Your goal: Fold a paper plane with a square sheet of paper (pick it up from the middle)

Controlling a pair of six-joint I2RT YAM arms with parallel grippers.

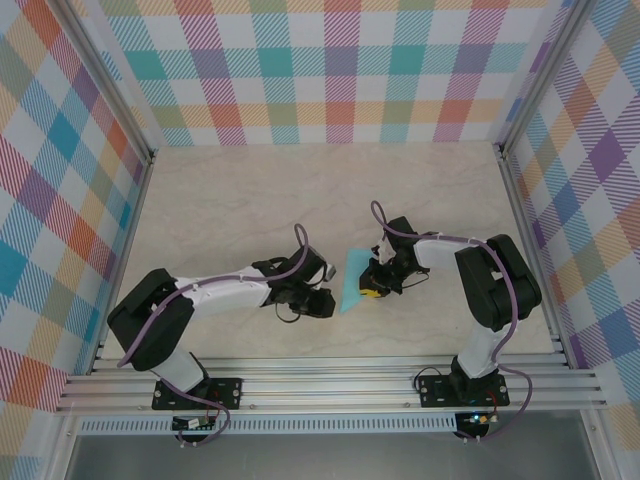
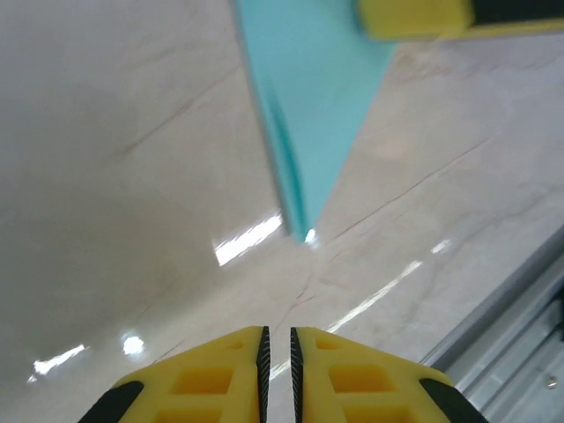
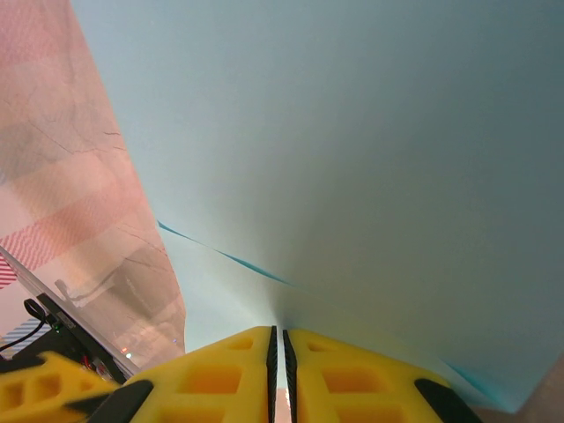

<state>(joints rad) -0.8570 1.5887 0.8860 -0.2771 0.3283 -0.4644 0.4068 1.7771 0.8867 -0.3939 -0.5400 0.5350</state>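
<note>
Top external view is showing my right gripper pressing the blue paper down on the table, between my two arms. Its two yellow fingers are nearly shut and resting on top of the paper. The paper is sticking out toward my left gripper, with its pointy end lying on the table. My left gripper is moving just beside that pointy end, with its fingers pressed almost together and nothing between them.

I am thinking a few things could go wrong. The paper is thin and floppy, so if I am pressing too hard it could rip or slide out. If my left fingers are pushing in while closed, they could bump the point and bend it the wrong way, spoiling the fold.
</note>
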